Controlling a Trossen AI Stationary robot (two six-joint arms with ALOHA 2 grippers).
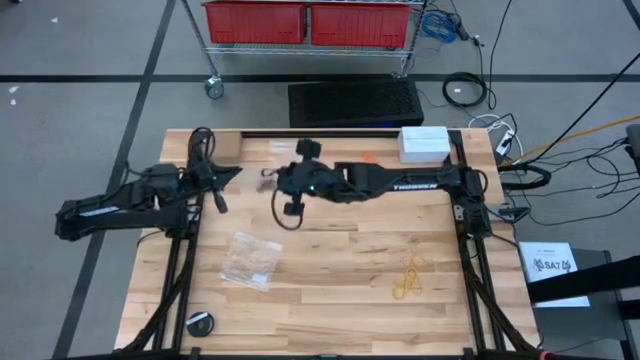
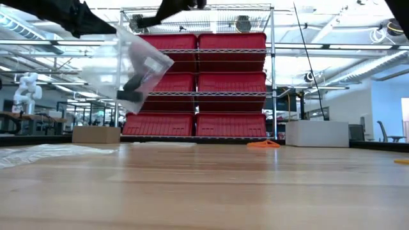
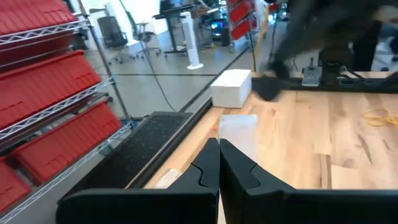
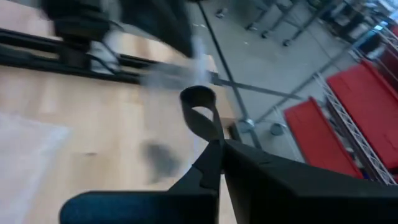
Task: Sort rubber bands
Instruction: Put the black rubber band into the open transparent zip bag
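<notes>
1. Fingers of the right gripper (image 4: 219, 163) are pressed together on a black rubber band (image 4: 200, 112), whose loop sticks out past the tips.
2. In the low view, a clear bag (image 2: 131, 67) with dark bands inside hangs up in the air.
3. The left gripper (image 3: 219, 163) is closed on that bag, near the table's (image 1: 330, 300) back left.
4. Yellow rubber bands (image 1: 410, 278) lie on the table, well apart from both grippers.
5. Another clear bag (image 1: 250, 260) lies flat on the wood.
</notes>
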